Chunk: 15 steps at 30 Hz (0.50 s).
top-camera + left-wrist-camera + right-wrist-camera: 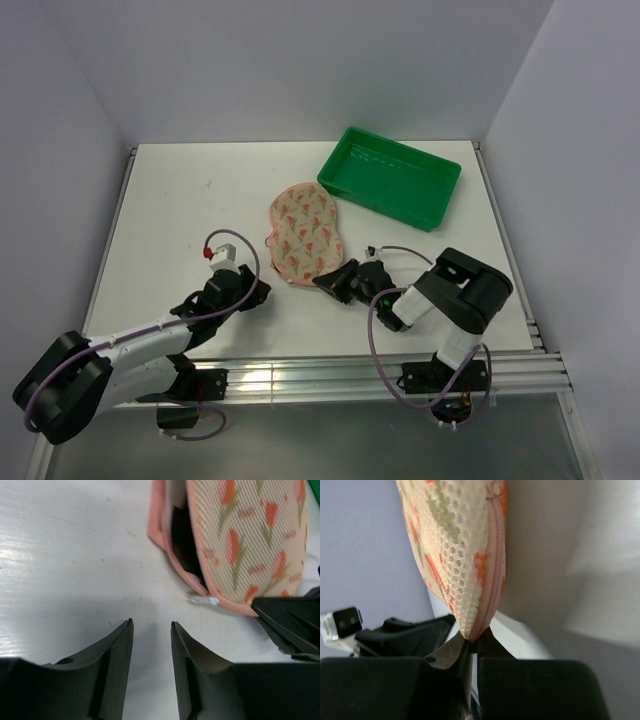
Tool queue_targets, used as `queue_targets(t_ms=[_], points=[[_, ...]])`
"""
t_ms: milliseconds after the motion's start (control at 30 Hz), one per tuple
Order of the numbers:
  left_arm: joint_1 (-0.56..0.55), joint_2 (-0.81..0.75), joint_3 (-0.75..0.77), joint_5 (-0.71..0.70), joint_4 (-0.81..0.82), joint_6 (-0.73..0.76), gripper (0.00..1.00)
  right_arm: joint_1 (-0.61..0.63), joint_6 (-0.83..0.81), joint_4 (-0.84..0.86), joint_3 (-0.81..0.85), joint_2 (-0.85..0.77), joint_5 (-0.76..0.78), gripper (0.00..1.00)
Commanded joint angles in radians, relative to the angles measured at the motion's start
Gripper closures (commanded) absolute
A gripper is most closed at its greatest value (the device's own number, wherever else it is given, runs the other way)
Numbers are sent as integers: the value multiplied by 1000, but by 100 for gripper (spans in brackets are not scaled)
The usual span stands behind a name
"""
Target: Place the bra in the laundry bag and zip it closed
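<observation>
The peach-pink laundry bag lies mid-table with its two halves folded together. In the left wrist view the laundry bag gapes at its left edge, and the black bra shows as dark fabric inside the gap. A small white zip pull sticks out at the near rim. My right gripper is shut on the bag's near rim; the right wrist view shows my right gripper pinching the zip seam of the bag. My left gripper is open and empty, just left of the bag, and my left gripper stands over bare table.
A green plastic tray stands at the back right, just behind the bag. The right gripper's black fingers show at the right edge of the left wrist view. White walls enclose the table on three sides.
</observation>
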Motion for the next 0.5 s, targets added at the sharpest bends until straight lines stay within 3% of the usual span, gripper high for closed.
queue_targets(t_ms=[0, 67, 100, 133, 233, 267, 333, 367, 467], points=[[44, -35, -20, 52, 68, -12, 57, -37, -77, 46, -85, -94, -54, 88], [58, -66, -19, 49, 34, -16, 54, -69, -148, -29, -81, -129, -152, 60], [72, -77, -11, 38, 17, -21, 54, -71, -217, -107, -78, -141, -192, 31], [78, -93, -4, 35, 4, -21, 54, -71, -255, -155, -71, -176, -249, 28], [104, -117, 30, 32, -42, -24, 58, -53, -438, -470, 41, -293, -266, 27], [108, -126, 39, 26, -71, -26, 59, -28, -488, -647, 72, -330, -243, 28], [112, -176, 62, -8, -104, -27, 60, -7, -637, -844, 153, -432, -152, 28], [113, -199, 68, -22, -137, -26, 60, 6, -680, -994, 234, -456, -112, 35], [121, -311, 98, -97, -196, -15, 61, 38, -809, -1202, 436, -468, 17, 49]])
